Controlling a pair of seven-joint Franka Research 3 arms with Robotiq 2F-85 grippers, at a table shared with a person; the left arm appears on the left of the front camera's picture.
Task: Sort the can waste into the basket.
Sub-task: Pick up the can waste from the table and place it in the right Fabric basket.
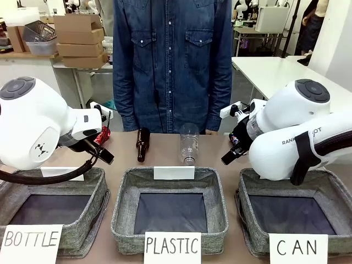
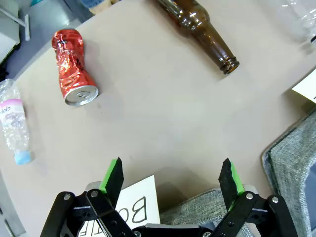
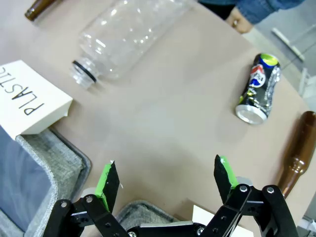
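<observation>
My jaws are open on both arms; the dark blue can [image 3: 257, 89] lies ahead-right of my right jaws, lengthwise toward them.

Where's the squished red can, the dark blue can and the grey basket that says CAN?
Shiny red dented metal can [image 2: 73, 69]: left wrist view, crumpled side.
Dark blue metal can [image 3: 257, 89]: right wrist view, printed side.
Grey fabric CAN basket [image 1: 245, 214]: front view, left wall.
</observation>
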